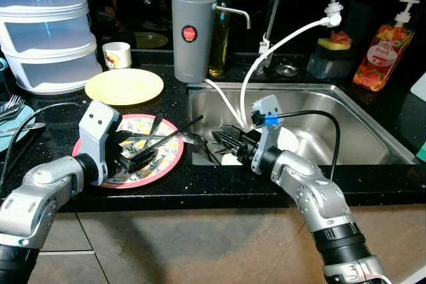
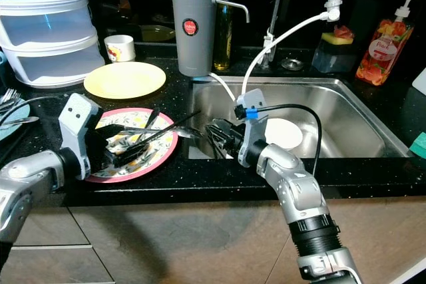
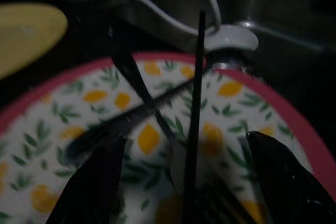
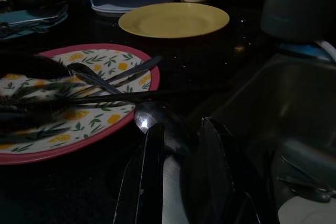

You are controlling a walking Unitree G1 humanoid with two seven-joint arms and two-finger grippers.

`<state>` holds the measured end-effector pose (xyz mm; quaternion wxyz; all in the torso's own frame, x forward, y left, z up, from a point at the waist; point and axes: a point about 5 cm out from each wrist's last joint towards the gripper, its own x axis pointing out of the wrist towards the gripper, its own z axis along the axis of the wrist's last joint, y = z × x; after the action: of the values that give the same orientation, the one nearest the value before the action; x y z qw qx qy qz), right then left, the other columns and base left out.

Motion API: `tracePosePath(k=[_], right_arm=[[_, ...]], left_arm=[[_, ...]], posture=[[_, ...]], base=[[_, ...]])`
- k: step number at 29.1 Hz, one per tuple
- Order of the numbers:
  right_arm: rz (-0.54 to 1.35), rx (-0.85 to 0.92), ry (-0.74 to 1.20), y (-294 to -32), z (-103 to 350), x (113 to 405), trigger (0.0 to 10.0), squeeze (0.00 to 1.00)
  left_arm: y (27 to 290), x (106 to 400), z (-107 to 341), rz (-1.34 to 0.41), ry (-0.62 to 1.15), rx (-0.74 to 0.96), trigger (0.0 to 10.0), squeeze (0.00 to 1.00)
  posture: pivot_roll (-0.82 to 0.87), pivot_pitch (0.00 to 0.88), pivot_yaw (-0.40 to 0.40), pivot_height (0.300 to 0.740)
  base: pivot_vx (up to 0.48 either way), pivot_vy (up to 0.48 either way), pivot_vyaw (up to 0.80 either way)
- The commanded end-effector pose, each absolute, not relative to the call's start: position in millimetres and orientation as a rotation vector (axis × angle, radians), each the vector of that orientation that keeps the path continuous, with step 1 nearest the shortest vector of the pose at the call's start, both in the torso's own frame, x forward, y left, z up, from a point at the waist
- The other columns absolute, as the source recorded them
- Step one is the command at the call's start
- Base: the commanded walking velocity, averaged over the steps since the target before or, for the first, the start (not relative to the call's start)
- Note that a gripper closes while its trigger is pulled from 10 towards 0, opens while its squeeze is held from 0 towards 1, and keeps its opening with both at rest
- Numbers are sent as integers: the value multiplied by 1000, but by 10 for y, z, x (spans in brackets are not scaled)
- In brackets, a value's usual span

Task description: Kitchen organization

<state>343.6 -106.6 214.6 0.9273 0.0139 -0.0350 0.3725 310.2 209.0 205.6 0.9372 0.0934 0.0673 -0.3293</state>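
We find the black table (image 1: pixel 166 191) carrying a steel sink (image 1: pixel 346 131) on the robot's right and, to its left, a patterned pink-rimmed plate (image 1: pixel 163 164) with a plain yellow plate (image 1: pixel 124 86) behind it. Cutlery (image 1: pixel 160 139), including a long black chopstick and spoons, lies loose across the patterned plate, some reaching past its rim toward the sink edge. The left gripper (image 1: pixel 133 157) sits low over the plate, jaws open, straddling the utensils without closing on any. The right gripper (image 2: pixel 223 134) is at the sink's near-left corner, jaws slightly apart about a spoon (image 4: pixel 152 116); whether they grip it we cannot tell. In our judgement the step is gathering cutlery: the left jaws should close on one handle squarely, avoiding the crossed pieces, and lift without dragging the plate.
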Motion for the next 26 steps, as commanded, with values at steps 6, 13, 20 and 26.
tracePosePath(k=[6, 13, 20, 26], right_arm=[[798, 10, -51, -1020, 2100, 3418, 10000, 0], [811, 11, -42, -1009, 2101, 3413, 10000, 0], [803, 16, -40, -1024, 2095, 3410, 10000, 0], [780, 11, -45, -1053, 2093, 3428, 10000, 0]], left_arm=[[2069, 3167, 1928, -738, 228, 228, 0, 0], [2079, 3240, 1934, -742, 238, 264, 0, 0], [2152, 3371, 2052, -657, 170, 298, 0, 0], [2188, 3401, 2073, -633, 146, 291, 0, 0]], posture=[[36, 0, -27, 740], [36, 0, -26, 740], [35, 0, -25, 740], [34, 0, -23, 740]], base=[[0, 0, 0], [0, 0, 0], [0, 0, 0], [0, 0, 0]])
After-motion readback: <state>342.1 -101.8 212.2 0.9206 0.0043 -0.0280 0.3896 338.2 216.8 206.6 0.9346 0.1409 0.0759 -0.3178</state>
